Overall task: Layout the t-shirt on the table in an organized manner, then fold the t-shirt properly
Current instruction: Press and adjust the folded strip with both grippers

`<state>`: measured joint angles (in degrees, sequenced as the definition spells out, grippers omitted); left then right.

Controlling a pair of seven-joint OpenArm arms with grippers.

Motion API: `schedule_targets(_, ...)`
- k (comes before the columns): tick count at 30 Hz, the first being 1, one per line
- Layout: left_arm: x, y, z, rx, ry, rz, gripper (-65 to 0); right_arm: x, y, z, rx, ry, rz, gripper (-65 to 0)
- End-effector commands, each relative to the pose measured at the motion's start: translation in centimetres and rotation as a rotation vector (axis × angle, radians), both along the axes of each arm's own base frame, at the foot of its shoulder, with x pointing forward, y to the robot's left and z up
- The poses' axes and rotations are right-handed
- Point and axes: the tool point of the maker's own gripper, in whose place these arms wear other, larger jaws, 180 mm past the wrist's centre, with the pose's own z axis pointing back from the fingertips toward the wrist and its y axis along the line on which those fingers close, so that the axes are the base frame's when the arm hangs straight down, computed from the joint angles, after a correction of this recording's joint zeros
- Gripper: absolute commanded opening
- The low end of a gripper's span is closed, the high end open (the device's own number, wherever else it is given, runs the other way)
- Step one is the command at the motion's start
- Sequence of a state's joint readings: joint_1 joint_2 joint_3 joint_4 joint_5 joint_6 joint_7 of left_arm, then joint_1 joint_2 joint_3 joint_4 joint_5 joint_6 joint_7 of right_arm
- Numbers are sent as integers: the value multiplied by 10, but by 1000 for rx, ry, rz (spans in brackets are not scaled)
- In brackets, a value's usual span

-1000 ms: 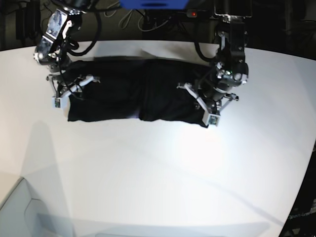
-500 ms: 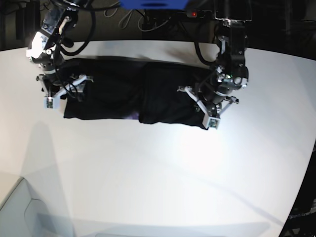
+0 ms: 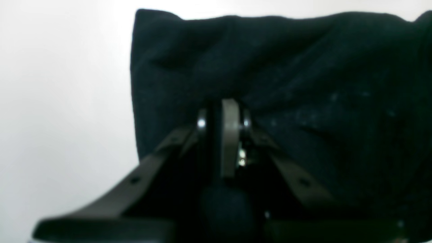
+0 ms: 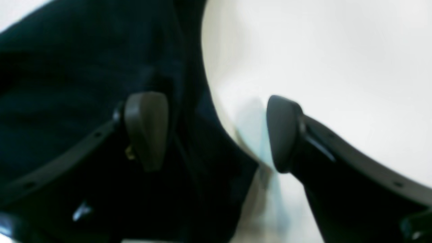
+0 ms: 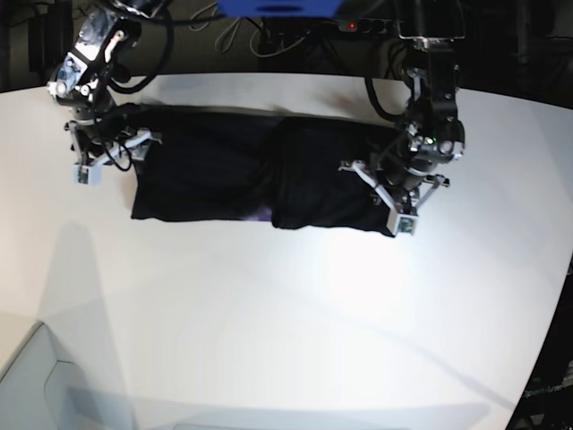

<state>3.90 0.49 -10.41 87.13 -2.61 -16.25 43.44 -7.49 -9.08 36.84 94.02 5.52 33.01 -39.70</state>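
Note:
The black t-shirt (image 5: 224,166) lies folded into a long band across the far part of the white table (image 5: 286,313); a small purple bit (image 5: 260,213) shows at its near edge. My left gripper (image 5: 387,190) is at the band's right end and is shut on the t-shirt (image 3: 303,67); in the left wrist view its fingers (image 3: 229,135) are pressed together on a pinch of cloth. My right gripper (image 5: 115,148) is at the band's left end. In the right wrist view it (image 4: 214,131) is open, one finger over the t-shirt (image 4: 84,84), the other over the bare table (image 4: 320,67).
Behind the table's far edge are dark cables and a blue object (image 5: 277,7). A pale grey box (image 5: 36,385) sits at the near left corner. The table's edge curves away at the right (image 5: 551,296).
The shirt has shifted to the right with my left gripper still holding its right end. My right gripper has moved up and left, off the shirt's left end.

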Motion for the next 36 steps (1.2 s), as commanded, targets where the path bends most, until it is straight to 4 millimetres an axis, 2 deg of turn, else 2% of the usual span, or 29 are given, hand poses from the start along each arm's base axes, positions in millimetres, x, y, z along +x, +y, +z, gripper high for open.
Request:
schedule_targets(1, 5, 3, 6, 15, -12, 6, -597, 12, -2, 14, -5, -61, -5, -187)
schedule_targets(12, 5, 2, 6, 14, -12, 2, -597, 16, 0, 18, -7, -76, 5, -185)
schedule_targets(15, 5, 1, 6, 13, -14, 2, -597, 22, 14, 21, -1, -91, 66, -185)
schedule_targets(21, 5, 1, 7, 13, -15, 2, -597, 35, 14, 46, -43, -154, 88, -183)
schedule_targets(26, 5, 1, 7, 13, -15, 2, -597, 37, 15, 48, -44, -162, 93, -183)
schedule_targets(30, 5, 1, 7, 13, -15, 2, -597, 34, 17, 40, -30, -142, 93, -183)
schedule_targets(36, 6, 1, 7, 13, -17, 2, -597, 25, 26, 6, 40, -64, 94, -185)
